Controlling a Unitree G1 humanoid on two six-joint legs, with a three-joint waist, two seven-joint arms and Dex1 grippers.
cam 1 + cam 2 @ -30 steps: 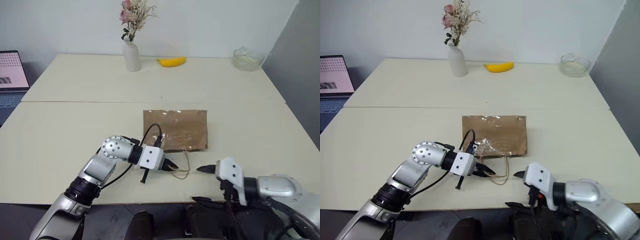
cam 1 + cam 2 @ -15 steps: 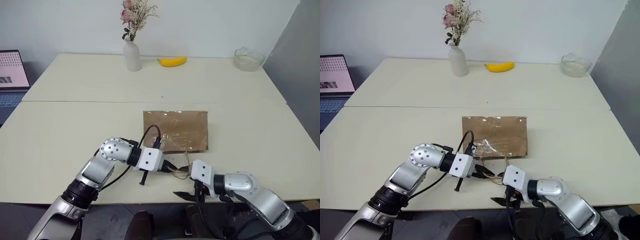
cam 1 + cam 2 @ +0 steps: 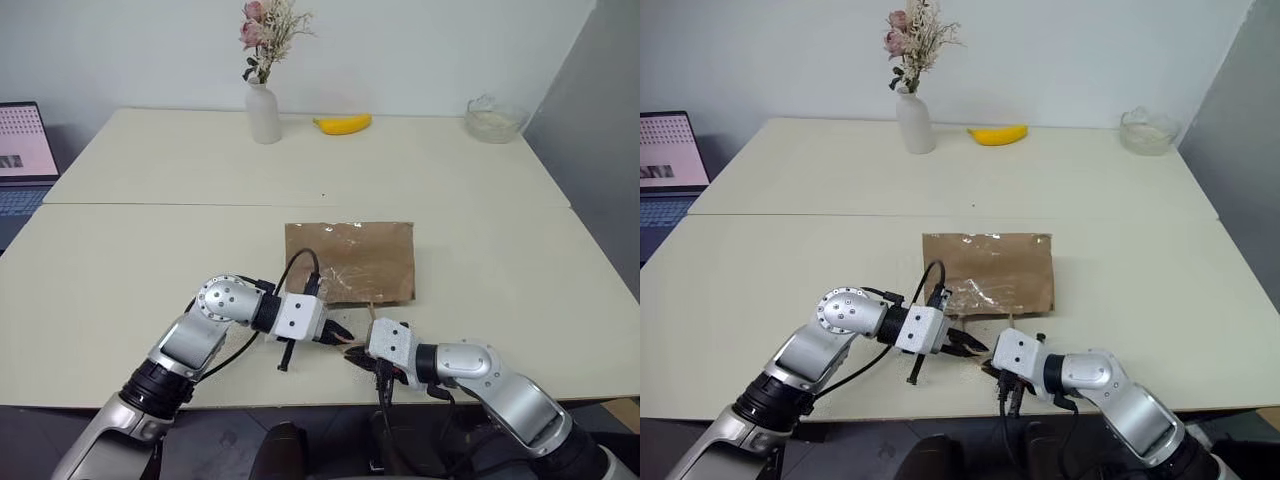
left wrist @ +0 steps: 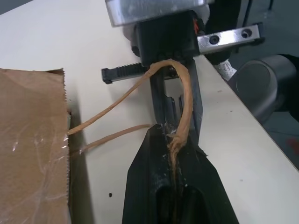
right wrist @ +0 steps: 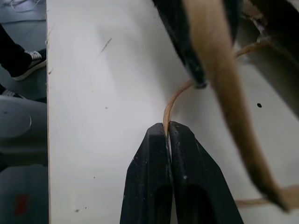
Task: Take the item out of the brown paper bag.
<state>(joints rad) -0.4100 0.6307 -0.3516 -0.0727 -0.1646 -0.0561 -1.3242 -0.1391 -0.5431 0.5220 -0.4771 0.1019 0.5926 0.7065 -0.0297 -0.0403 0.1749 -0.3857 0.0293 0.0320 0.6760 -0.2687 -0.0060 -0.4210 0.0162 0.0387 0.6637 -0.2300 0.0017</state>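
Tabletop: bag [image 3: 350, 262] handles [image 4: 180, 100] between jaws

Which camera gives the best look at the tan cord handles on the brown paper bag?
The left wrist view: one thin tan cord handle runs from the crumpled brown paper bag into the shut left end effector. The right wrist view shows blurred cord; the eye views show tiny loops.

Both arms reached inward low over the near table edge, wrists angled slightly down, grippers tip to tip. Left gripper [image 4: 174, 140] pointed toward the robot's right, fingers pressed together on a cord handle [image 4: 184, 100]. Right gripper [image 5: 168, 128] pointed toward the robot's left, fingers clamped on the other cord handle [image 5: 170, 105].
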